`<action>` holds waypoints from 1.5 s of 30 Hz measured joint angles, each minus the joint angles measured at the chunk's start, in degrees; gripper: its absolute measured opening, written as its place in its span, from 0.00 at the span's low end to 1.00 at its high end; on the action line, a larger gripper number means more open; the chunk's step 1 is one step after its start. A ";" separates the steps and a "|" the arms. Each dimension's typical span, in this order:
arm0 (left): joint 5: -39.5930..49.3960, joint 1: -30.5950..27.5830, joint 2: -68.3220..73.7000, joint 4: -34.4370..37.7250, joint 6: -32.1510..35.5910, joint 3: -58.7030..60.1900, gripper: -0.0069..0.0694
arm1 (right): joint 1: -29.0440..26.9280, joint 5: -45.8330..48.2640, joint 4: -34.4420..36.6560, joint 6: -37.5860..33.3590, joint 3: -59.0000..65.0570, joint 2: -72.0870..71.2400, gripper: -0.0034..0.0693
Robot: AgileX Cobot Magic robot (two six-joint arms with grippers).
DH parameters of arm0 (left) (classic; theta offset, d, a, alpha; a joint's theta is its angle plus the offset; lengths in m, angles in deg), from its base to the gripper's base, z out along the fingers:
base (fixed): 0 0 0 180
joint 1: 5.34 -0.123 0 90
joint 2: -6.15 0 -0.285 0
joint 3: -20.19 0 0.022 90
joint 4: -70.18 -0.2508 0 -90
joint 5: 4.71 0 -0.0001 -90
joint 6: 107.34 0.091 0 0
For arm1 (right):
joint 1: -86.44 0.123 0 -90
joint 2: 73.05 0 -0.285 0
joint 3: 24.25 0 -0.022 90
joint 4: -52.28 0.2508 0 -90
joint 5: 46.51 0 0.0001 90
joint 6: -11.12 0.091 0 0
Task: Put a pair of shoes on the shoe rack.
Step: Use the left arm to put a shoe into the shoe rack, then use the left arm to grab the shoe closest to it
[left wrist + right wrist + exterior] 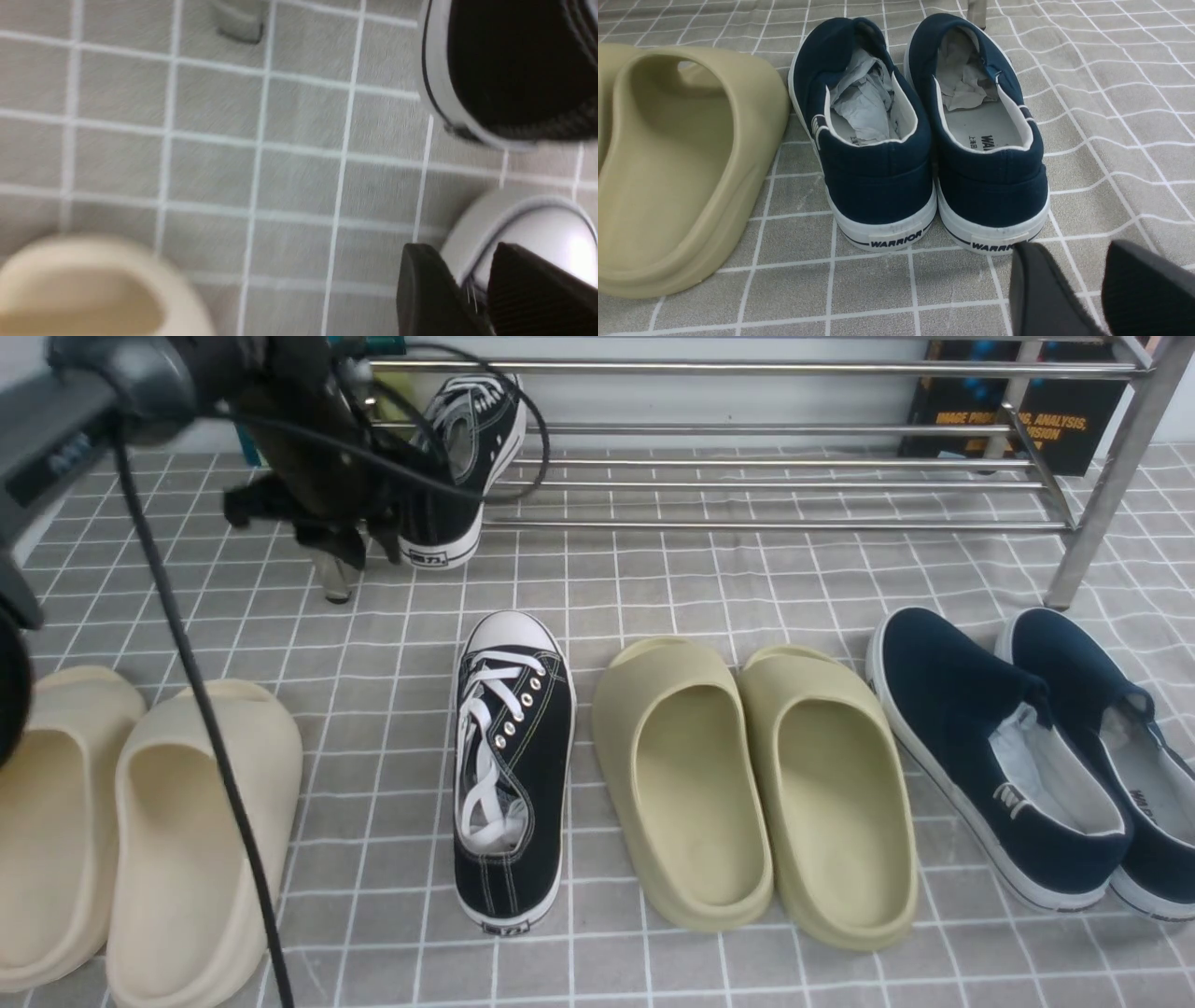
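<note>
Resting tilted on the left end of the shoe rack point(766, 524), one black sneaker point(462, 457) is pointing its toe up over the bars and its heel down at the front. The second black sneaker point(513, 765) is lying flat on the grey checked cloth point(653, 579), between the beige slippers point(168, 859) and the olive slippers point(681, 784). The left jaws are standing partly apart and gripping nothing, their fingers point(430, 294) hanging just beside the racked sneaker's heel. The right jaws are standing apart and empty, their fingers point(1041, 294) hanging near the navy slip-ons point(878, 186).
</note>
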 joint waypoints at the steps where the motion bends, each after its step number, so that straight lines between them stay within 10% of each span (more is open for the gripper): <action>1: 2.43 0.00 -1.55 0.00 0.83 -0.66 0.38 | 0.00 0.00 0.00 0.00 0.00 0.00 0.38; 14: 6.62 6.68 -24.02 0.50 1.78 21.40 0.38 | 0.00 0.00 0.00 0.00 0.00 0.00 0.38; 23: -8.85 16.41 -25.31 1.44 -3.41 44.98 0.39 | 0.00 0.00 0.00 0.00 0.00 0.00 0.38; 45: -18.97 16.39 -12.65 1.59 -5.69 46.14 0.40 | 0.00 0.00 0.00 0.00 0.00 0.00 0.38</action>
